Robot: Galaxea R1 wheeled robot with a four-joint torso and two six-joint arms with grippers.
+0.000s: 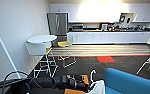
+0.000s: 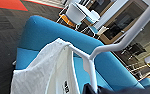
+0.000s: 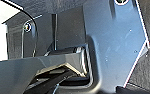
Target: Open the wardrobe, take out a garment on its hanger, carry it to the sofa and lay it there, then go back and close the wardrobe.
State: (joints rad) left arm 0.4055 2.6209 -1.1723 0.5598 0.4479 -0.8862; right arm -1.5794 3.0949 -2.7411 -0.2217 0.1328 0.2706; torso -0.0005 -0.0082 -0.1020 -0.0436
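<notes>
Our left tool point(image 1: 89, 86) grips the hanger point(image 2: 111, 45), with the white garment point(image 2: 48, 72) draped from it just in front of the blue sofa point(image 2: 53, 30). In the head view the garment point(image 1: 98, 87) hangs low beside the sofa's point(image 1: 131, 82) near end. We cannot tell how our right tool stands. Across the room a round white tabletop point(image 1: 41, 39) stands by the wall, a yellow chair point(image 1: 64, 44) beside it.

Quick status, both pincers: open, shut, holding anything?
Left pincer: shut on the hanger, white garment hanging from it, beside the sofa.
Right pincer: cannot be told.
</notes>
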